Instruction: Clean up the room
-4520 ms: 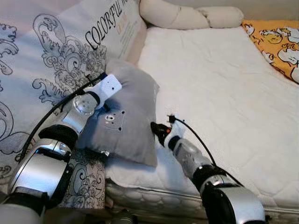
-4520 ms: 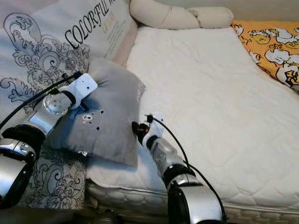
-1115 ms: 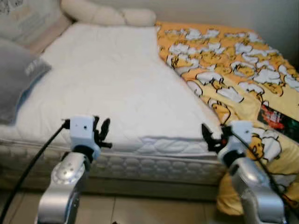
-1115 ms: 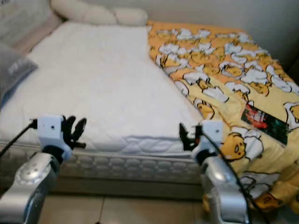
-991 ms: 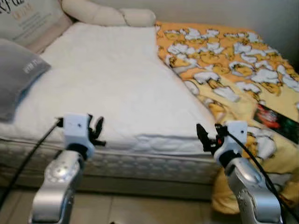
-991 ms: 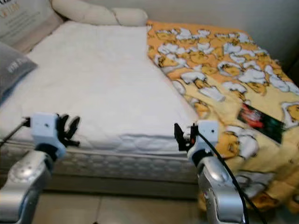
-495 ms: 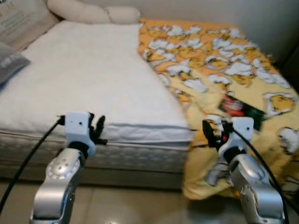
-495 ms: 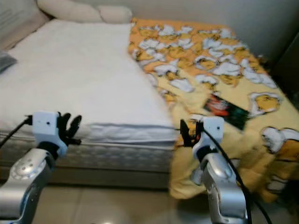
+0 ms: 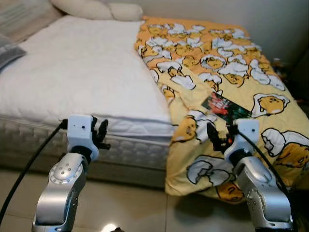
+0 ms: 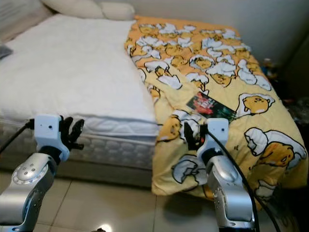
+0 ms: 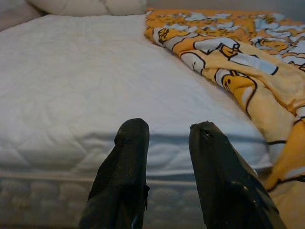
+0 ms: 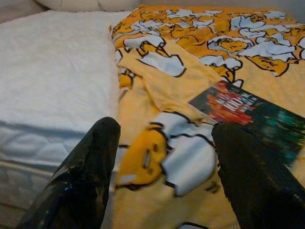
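Observation:
A yellow blanket (image 9: 227, 72) printed with cartoon figures covers the right half of the bed and hangs over its foot edge. A dark glossy book or packet (image 9: 223, 105) lies flat on it. My right gripper (image 9: 215, 137) hovers just before the foot edge, below that packet (image 12: 248, 107), open with nothing between its wide-spread fingers (image 12: 95, 157). My left gripper (image 9: 101, 133) is held before the bare white mattress (image 9: 72, 72) edge, open by a narrow gap and empty, as its fingers (image 11: 126, 162) show in the left wrist view.
A grey pillow (image 9: 7, 48) lies at the far left of the mattress. Cream bolster pillows (image 9: 96, 8) sit at the head of the bed. Tiled floor (image 9: 125, 208) runs below the bed. A dark piece of furniture (image 10: 297, 67) stands at the right.
The camera has swung right from the grey pillow, which both grippers have let go of, to the yellow blanket. Both arms now hang before the bed's foot edge, empty.

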Robot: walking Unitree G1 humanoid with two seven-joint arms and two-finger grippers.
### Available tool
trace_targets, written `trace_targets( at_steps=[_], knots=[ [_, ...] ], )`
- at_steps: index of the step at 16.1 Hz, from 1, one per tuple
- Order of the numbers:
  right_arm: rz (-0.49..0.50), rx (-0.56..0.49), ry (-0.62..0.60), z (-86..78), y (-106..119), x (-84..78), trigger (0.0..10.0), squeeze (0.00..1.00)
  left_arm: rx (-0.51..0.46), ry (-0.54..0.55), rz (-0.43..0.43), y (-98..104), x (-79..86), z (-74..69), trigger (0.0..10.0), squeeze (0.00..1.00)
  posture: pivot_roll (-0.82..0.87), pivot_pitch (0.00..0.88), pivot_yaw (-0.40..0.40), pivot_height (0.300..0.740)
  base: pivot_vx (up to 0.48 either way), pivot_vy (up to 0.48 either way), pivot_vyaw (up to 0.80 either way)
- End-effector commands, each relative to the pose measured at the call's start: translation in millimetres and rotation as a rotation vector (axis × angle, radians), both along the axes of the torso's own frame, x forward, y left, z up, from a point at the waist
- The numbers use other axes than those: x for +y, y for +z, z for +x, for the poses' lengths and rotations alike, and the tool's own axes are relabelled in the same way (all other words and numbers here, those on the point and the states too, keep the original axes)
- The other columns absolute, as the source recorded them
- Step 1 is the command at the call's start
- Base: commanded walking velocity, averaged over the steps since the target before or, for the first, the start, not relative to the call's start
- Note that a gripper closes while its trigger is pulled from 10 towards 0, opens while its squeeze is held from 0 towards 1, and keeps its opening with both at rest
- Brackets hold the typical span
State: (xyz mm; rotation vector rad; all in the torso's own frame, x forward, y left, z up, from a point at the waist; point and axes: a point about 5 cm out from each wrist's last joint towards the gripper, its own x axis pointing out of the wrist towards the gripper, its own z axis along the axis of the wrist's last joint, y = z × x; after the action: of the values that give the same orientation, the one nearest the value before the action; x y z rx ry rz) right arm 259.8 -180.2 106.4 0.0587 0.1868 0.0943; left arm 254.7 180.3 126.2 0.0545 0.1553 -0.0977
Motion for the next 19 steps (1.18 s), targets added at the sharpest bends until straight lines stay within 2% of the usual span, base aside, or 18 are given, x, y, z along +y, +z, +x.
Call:
trace_targets(
  at_steps=[1,11,19],
  knots=[
    [-0.003,-0.008,-0.018,0.5,1.4,-5.0,10.0,0.0,-0.008,-0.022,0.002,1.3,-5.3,1.1,10.0,0.06,0.01,0.0,-0.01,0.74,0.0,-0.39,0.8],
    [-0.011,0.004,-0.032,-2.7,-0.9,-8.4,10.0,0.0,-0.011,-0.027,0.013,0.4,-5.5,1.8,10.0,0.06,0.0,0.0,-0.007,0.74,0.0,-0.392,0.8],
    [-0.002,0.027,-0.049,-7.7,-4.4,-10.0,10.0,0.0,-0.009,-0.033,0.02,-2.5,-5.7,0.6,10.0,0.06,-0.02,0.0,-0.003,0.74,0.0,-0.393,0.0]
  ],
)
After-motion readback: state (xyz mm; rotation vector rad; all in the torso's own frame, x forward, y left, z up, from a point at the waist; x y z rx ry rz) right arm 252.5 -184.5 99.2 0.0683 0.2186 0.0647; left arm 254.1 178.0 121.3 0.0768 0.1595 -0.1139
